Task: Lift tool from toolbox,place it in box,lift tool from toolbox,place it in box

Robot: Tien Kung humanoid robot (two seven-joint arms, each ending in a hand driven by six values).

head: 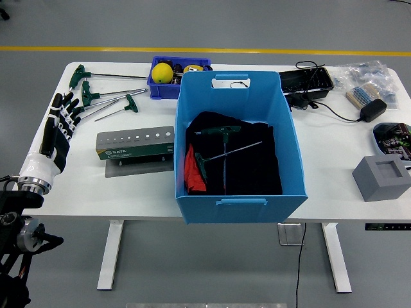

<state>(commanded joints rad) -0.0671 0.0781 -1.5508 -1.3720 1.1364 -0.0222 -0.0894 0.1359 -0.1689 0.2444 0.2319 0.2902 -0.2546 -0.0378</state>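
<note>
The large light-blue box (282,128) stands mid-table with two green T-handle wrenches (218,130) lying on black cloth inside it. The grey tool holder (135,143) sits left of the box. Four more green T-handle wrenches (106,95) lie on the table behind the holder. My left hand (59,122) hovers over the table's left edge, fingers straight and spread, holding nothing. It is left of the holder and just in front of the loose wrenches. My right hand is out of sight.
A small dark-blue bin (154,85) with a yellow ball stands behind the box. A black tray (308,80), cables, a power adapter (372,109) and bagged parts fill the back right. A grey foam block (382,176) sits at the right edge.
</note>
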